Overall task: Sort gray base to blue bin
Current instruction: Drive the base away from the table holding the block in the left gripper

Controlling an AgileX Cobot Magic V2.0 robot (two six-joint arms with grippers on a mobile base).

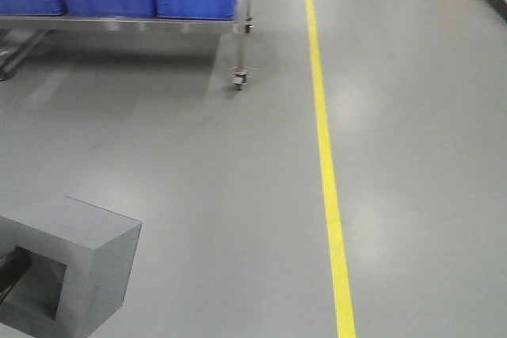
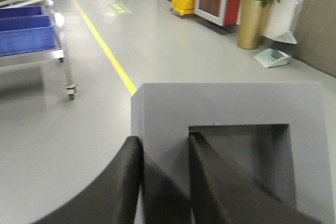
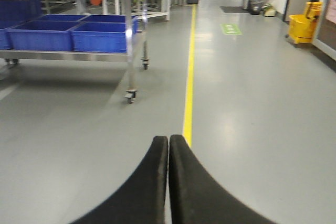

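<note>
Firmly clamped, the left tool [image 2: 164, 145] grips the gray base [image 2: 226, 103] by one wall. In the left wrist view one black finger [image 2: 126, 182] presses the block's outer side and the other [image 2: 210, 182] reaches into the square recess, so the gap between them is only as wide as that wall. The recess faces the camera, its dark interior open to view, and the block fills the lower right of the frame, directly ahead of the fingers.

The front-facing view shows the same gray base [image 1: 87, 251] at the lower left corner, close to the camera, with a dark finger of the tool reaching into its opening. Whether the block touches the gray floor [image 1: 198, 164] cannot be told.

The right tool [image 3: 168, 142] is clenched on nothing. Its two black fingers meet along their length, tips together, pointing out over bare floor beside a yellow line [image 3: 189, 77].

Blue bins [image 1: 194, 1] sit side by side on the lower shelf of a wheeled steel cart [image 1: 242, 29] at the top left of the front view, well apart from the base and the tool that holds it. The bins are blurred, so their contents cannot be made out. The yellow line [image 1: 325, 156] runs along the floor to the right of the cart.

Beyond the block in the left wrist view stand a yellow mop bucket [image 2: 185, 1] and a potted plant [image 2: 252, 22] against the far wall.
</note>
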